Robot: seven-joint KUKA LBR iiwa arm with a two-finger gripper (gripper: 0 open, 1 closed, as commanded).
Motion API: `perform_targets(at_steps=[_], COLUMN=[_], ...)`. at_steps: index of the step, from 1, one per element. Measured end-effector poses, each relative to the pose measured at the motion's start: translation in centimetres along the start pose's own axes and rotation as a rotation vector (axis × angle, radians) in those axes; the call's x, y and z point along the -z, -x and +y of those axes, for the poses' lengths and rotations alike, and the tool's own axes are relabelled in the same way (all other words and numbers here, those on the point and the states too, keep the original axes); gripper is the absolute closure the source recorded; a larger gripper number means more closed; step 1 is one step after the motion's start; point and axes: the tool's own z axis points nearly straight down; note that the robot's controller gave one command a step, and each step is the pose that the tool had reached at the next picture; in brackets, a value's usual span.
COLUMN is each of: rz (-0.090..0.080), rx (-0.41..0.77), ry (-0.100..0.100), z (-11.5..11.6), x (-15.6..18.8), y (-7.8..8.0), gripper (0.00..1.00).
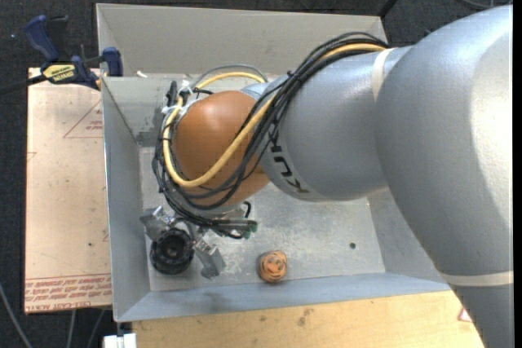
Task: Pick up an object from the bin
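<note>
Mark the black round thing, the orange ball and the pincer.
black round thing (170, 255): camera view, its top face.
orange ball (273, 266): camera view, its middle.
pincer (189, 244): camera view, its lower end.

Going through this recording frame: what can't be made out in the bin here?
1. Camera view: the middle and right of the bin floor, hidden under the arm and its orange cover.
2. The black round thing in the near-left corner is partly covered by the end effector; contact is unclear.
3. The small orange thing by the near wall is too small to identify.
</note>
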Motion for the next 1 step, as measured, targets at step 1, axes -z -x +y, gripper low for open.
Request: perform_targets(at_steps=[1], rz=[0.003], rx=[0.014], ry=[0.003], z=[-0.19], x=[-0.47], y=[0.08], gripper=[0.0])
